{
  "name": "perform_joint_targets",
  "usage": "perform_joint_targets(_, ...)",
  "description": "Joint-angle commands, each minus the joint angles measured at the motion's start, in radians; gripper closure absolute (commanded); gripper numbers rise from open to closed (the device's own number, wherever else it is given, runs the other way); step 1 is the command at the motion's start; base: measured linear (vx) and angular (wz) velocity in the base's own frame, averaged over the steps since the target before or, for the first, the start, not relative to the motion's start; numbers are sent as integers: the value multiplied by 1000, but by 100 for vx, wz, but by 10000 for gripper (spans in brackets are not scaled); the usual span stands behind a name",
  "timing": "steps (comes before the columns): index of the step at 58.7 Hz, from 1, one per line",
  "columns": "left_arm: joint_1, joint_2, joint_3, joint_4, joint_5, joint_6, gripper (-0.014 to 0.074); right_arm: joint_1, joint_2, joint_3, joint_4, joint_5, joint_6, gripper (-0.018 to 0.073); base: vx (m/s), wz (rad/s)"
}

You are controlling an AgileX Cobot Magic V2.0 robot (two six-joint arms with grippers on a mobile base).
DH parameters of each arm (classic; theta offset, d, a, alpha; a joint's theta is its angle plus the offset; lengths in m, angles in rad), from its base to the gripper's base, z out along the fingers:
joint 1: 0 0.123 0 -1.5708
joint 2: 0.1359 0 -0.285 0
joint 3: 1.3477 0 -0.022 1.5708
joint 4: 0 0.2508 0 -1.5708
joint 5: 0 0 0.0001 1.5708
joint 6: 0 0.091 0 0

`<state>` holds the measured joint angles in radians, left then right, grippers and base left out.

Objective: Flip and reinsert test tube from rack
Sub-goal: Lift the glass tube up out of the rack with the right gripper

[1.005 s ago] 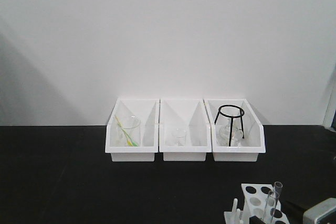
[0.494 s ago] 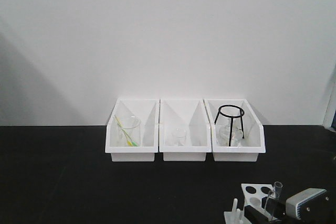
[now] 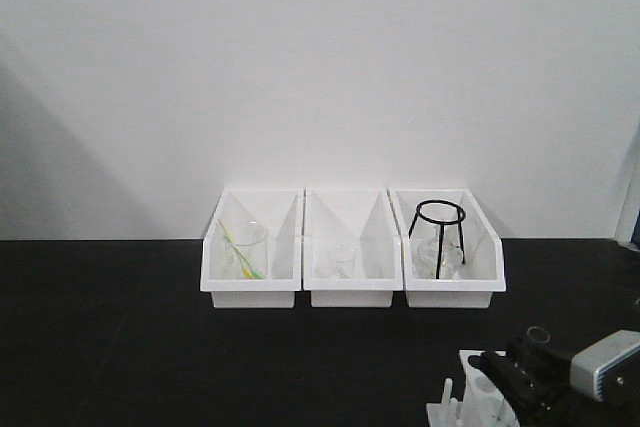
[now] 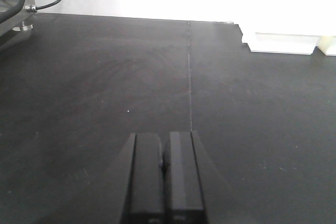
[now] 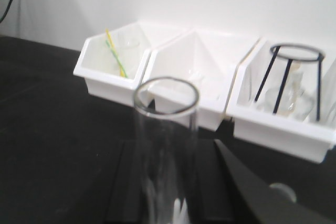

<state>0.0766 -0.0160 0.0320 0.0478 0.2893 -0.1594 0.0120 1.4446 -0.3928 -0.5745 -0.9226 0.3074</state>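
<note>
The white rack stands at the table's front right, mostly hidden behind my right gripper; its pegs show at the bottom edge. A clear glass test tube stands upright between the right gripper's fingers, its open mouth up. The fingers flank it closely on both sides. The tube's mouth also shows in the front view. My left gripper is shut and empty, low over bare black table.
Three white open bins stand in a row at the back: the left bin holds a beaker and a yellow-green stick, the middle bin a small glass, the right bin a black tripod stand and glassware. A cable and metal base sit far left.
My right gripper has come in from the lower right over the rack and closed round a tube. The tube's mouth now sits higher and a little further right.
</note>
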Motion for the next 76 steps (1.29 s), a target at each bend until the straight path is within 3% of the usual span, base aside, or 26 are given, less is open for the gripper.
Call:
perform_joint_targets(1, -7, -11, 0, -4, -87, 0, 603, 1, -131, -32, 11, -2, 57, 571, 0, 0)
perform_joint_targets(8, -7, -11, 0, -4, -87, 0, 603, 1, -242, -88, -19, 148, 122, 571, 0, 0)
perform_joint_targets(20, -7, -11, 0, -4, -87, 0, 603, 1, -370, -266, -175, 411, 314, 568, 0, 0)
perform_joint_targets(30, -7, -11, 0, -4, -87, 0, 603, 1, -384, -339, -291, 493, 456, 568, 0, 0)
perform_joint_targets(39, -7, -11, 0, -4, -87, 0, 603, 1, -384, -358, -494, 537, 441, 568, 0, 0)
perform_joint_targets(60, -7, -11, 0, -4, -87, 0, 603, 1, -384, -395, -1216, 597, 310, 568, 0, 0)
perform_joint_targets(68, -7, -11, 0, -4, -87, 0, 603, 1, -384, -394, -1226, 603, 133, 568, 0, 0)
perform_joint_targets(76, -7, -11, 0, -4, -87, 0, 603, 1, -384, -394, -1225, 605, 124, 568, 0, 0)
